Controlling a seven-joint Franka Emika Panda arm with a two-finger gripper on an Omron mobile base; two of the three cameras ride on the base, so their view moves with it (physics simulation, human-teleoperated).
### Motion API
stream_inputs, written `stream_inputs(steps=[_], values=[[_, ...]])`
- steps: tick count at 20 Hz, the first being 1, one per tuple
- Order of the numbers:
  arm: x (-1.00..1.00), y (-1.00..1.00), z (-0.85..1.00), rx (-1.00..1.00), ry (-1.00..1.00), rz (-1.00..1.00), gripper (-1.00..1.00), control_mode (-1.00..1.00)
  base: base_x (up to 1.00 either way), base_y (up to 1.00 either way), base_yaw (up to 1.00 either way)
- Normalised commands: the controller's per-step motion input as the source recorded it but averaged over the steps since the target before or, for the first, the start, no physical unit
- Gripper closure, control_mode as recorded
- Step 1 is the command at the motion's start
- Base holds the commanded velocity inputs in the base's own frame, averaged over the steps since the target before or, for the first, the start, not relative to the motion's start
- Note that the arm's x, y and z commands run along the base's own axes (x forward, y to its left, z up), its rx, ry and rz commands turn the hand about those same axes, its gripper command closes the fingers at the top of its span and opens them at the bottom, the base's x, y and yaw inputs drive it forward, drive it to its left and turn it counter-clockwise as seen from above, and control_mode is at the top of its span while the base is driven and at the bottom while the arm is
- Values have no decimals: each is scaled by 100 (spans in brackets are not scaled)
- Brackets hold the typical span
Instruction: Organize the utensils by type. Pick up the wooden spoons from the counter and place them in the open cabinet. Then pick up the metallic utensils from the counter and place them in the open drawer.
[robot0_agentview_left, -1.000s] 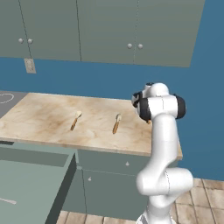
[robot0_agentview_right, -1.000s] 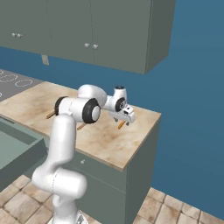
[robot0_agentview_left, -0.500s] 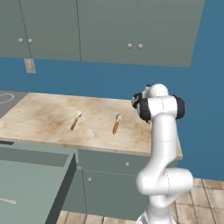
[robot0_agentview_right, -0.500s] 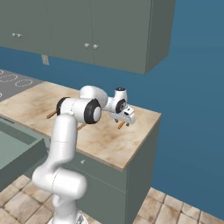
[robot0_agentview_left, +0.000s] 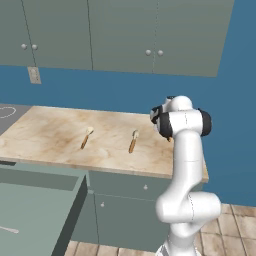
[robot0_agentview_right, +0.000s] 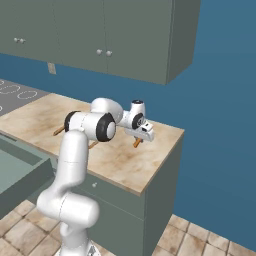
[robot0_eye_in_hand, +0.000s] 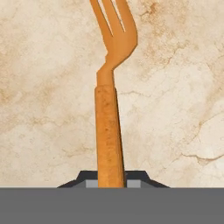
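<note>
Marble-patterned beige surface (robot0_agentview_left: 55, 140) is seen carrying two wooden spoons (robot0_agentview_left: 87, 137) side by side, a little apart, well left of the arm. Near the right end of the surface, an orange wooden fork (robot0_eye_in_hand: 110, 105) is clamped by its handle between the closed fingers of the hand (robot0_agentview_right: 142, 133), tines pointing away. Closed grey-green cabinets (robot0_agentview_left: 120, 35) are hung above against a blue wall (robot0_agentview_left: 235, 115).

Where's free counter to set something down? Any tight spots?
Widest bare patch of the counter: from its stove end to the first wooden spoon. A narrower gap lies between that and the second wooden spoon, and a bare strip runs along the front edge. The end by the blue wall is crowded: there the gripper clamps the wooden fork.
</note>
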Motion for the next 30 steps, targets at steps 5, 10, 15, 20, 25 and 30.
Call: stream_inputs(steps=[5,10,15,20,25,30], values=[[0,0,0,0,0,0,100,-100,0,0,0],[-18,-2,0,0,0,7,100,-100,0,0,0],[-48,0,28,0,-7,34,100,-100,0,0,0],[-74,7,25,0,-1,28,100,-100,0,0,0],[-69,27,26,0,-1,19,100,-100,0,0,0],[-56,29,85,0,-1,13,100,-100,0,0,0]])
